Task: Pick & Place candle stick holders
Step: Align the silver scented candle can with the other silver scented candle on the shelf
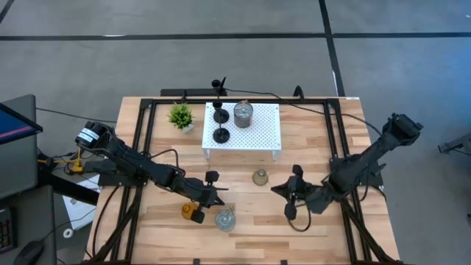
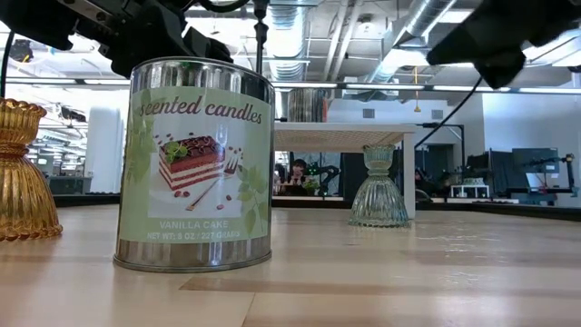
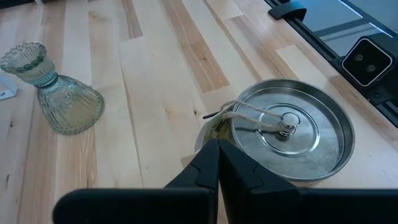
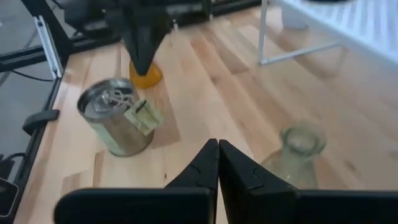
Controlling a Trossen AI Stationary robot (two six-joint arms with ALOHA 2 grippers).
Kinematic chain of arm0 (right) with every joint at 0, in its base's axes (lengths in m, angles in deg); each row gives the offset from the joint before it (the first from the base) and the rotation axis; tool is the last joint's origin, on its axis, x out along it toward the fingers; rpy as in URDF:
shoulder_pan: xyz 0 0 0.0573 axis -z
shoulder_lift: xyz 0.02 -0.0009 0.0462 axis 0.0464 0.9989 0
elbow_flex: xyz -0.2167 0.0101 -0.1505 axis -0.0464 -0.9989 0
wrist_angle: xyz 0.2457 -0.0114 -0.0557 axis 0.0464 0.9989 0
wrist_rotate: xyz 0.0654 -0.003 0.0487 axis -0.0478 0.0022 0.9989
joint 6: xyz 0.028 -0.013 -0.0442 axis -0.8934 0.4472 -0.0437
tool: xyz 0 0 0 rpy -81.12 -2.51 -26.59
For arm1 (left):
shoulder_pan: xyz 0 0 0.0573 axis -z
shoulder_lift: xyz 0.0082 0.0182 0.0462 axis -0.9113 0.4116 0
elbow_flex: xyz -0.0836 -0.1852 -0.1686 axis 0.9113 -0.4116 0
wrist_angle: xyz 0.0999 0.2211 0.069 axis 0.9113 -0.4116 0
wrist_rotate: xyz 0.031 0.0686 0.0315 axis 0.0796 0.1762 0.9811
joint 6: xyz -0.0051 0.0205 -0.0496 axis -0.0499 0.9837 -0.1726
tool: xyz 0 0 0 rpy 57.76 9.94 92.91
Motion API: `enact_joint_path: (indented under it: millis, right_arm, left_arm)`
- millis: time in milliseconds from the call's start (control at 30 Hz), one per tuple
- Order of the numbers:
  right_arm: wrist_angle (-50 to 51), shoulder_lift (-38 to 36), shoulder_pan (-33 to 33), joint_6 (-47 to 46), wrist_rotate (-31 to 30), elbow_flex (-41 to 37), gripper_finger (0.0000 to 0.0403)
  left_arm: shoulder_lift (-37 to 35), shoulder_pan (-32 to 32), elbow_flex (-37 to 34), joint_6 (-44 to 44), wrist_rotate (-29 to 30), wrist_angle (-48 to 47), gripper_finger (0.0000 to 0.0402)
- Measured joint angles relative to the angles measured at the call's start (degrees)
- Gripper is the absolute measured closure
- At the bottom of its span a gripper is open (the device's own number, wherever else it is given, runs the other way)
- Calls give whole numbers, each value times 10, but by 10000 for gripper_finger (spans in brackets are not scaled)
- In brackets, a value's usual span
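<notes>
A labelled candle tin (image 1: 225,219) stands upright on the table near the front; it also shows in the low view (image 2: 195,163) and the left wrist view (image 3: 289,130). An amber holder (image 1: 193,213) stands to its left. A greyish-olive bell-shaped holder (image 1: 260,177) stands on its wide base at mid-table. Two black sticks (image 1: 221,135) and a second tin (image 1: 243,114) stand on the white perforated stand (image 1: 265,136). My left gripper (image 1: 218,196) is shut, just beyond the front tin. My right gripper (image 1: 276,190) is shut, right of the bell holder.
A small green potted plant (image 1: 180,115) stands left of the stand. Black frame rails (image 1: 143,140) run along the table's left and right sides. Bare wood lies between the stand and the front tin. In the right wrist view the left arm (image 4: 146,37) shows above the amber holder (image 4: 146,74).
</notes>
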Motion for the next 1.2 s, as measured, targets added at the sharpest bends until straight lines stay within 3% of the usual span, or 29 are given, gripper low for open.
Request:
enact_joint_path:
  millis: [333,533,633,1200]
  right_arm:
    - [-88,113,-16,-31,-45,0,402]
    - [-109,163,-23,-32,-179,1,402]
    - [-105,182,-27,-49,-212,1,402]
    - [-104,246,-27,-165,-212,1,402]
  left_arm:
    - [0,0,0,0,0,0,396]
    - [0,0,0,0,0,0,396]
    - [0,0,0,0,0,0,396]
    - [0,0,0,0,0,0,396]
